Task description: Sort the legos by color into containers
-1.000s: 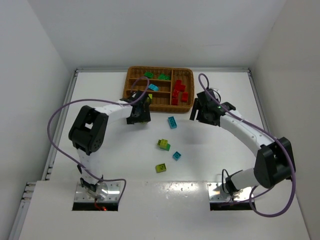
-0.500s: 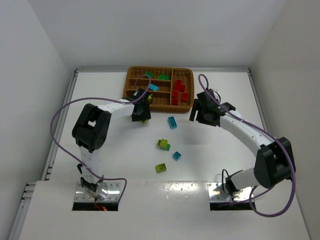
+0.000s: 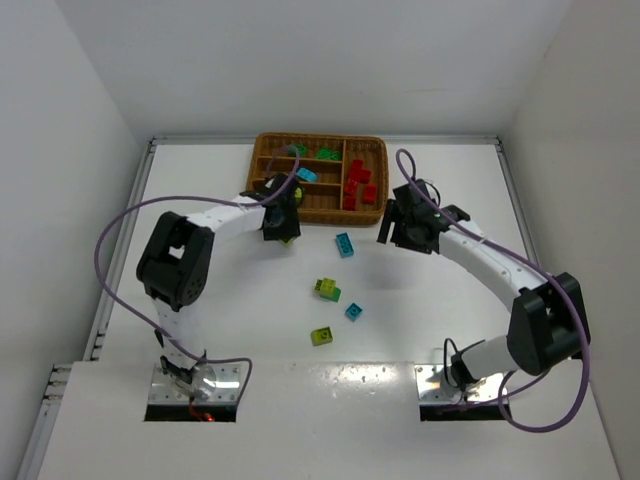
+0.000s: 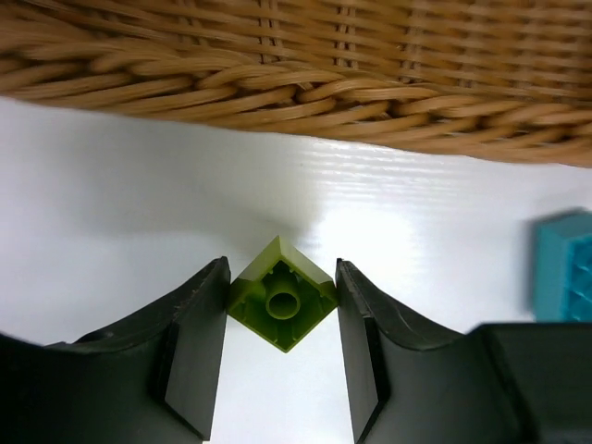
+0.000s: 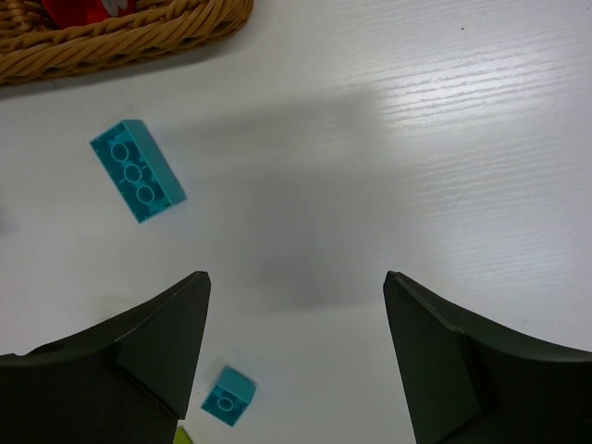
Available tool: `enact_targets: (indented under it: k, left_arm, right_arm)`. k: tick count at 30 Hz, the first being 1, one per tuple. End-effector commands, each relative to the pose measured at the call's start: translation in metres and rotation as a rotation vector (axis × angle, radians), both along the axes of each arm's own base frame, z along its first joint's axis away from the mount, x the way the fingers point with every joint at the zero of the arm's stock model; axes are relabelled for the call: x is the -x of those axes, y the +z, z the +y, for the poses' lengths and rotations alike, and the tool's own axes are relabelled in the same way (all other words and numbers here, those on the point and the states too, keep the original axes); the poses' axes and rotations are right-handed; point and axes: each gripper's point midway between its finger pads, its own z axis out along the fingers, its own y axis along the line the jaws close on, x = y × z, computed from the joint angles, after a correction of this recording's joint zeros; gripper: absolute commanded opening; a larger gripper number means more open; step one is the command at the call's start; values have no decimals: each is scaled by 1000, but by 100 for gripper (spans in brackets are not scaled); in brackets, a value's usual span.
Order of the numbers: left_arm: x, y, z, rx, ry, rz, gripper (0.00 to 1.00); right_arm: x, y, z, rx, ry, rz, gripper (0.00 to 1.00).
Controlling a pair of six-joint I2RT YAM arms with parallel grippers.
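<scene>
White worktop [image 3: 420, 300] carries several loose legos [image 3: 353, 311]; tray [image 3: 318, 138] holds many; left tool [image 4: 280, 277] pinches a yellow-green brick [image 4: 282, 303]; right tool [image 5: 296, 277] gapes empty.

Bright, even light from above; glare streaks the glossy table [image 4: 370, 213], shadows fall soft, and the near fingers [image 5: 139, 370] look sharp.

A glossy white table [image 3: 250, 300] sat boxed in by a white back wall [image 3: 320, 70], left wall [image 3: 60, 200] and right wall [image 3: 590, 150] (all matte and plain). Soft light left a pale sheen on the tabletop.
</scene>
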Motion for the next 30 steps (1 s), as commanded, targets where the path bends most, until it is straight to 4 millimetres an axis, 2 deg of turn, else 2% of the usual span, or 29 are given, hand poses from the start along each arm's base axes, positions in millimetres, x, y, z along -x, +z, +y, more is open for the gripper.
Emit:
enact_targets:
  k: [1,3,4,5,7,8,9,10,11,12,13,15,16,17,18,19,20,22,23,24,26,27,28,29,30]
  left_arm:
    - [-26,83,9,52,39,-170,36]
    - [-35,96,17,54,55,-190,36]
    - [-46,110,24,58,71,-217,36]
    - [-53,110,28,49,70,-222,36]
    - [-66,112,38,46,100,-224,36]
    - [-77,120,40,48,103,-247,36]
    - [-84,110,42,41,111,-231,36]
    - [-95,116,49,43,131,-244,36]
    - [-100,115,45,52,125,-244,36]
    - [-107,103,50,43,137,-224,36]
    - [-115,109,45,58,129,-232,36]
    - [-124,105,47,57,138,-232,36]
    - [-127,94,47,42,128,-211,41]
    - [-131,100,46,44,128,-217,54]
    - [-132,98,46,34,118,-210,59]
    - [-132,102,46,33,118,-209,66]
    - [-132,102,46,33,118,-209,78]
    - [-126,108,45,44,112,-213,86]
    - [-122,109,47,43,112,-210,88]
    - [-118,126,48,53,112,-239,88]
    - [-110,140,50,60,113,-259,88]
    - [-102,139,53,57,113,-251,88]
    - [-95,158,53,76,107,-283,88]
    - [-90,162,54,79,107,-289,88]
    - [-80,157,55,87,107,-268,88]
  right_arm:
    - [-1,4,3,-25,-7,-23,76]
    - [0,11,9,-21,36,-19,76]
    - [1,14,14,-31,52,-18,76]
    - [-3,25,24,-47,90,-41,76]
    - [3,37,44,-52,161,-50,76]
    - [6,38,54,-58,204,-46,76]
    - [14,35,69,-53,263,-27,76]
    - [19,35,80,-62,317,-19,76]
    - [25,32,87,-67,344,-6,78]
    - [35,27,98,-66,384,16,78]
    - [43,19,104,-65,419,45,80]
    - [58,13,120,-79,496,69,81]
    - [64,10,126,-89,528,88,82]
    - [68,10,133,-105,562,98,82]
    - [74,15,146,-135,619,104,83]
    - [80,10,148,-112,668,131,86]
    - [81,13,154,-104,698,126,86]
    - [90,6,157,-54,743,161,87]
    - [89,-1,159,-24,752,178,87]
    - [88,-5,157,12,734,183,87]
    - [88,-10,161,18,719,194,87]
    - [86,-10,160,23,696,190,86]
    - [85,-12,164,27,694,179,86]
    - [86,-14,169,16,694,168,84]
    - [85,-19,166,28,686,163,84]
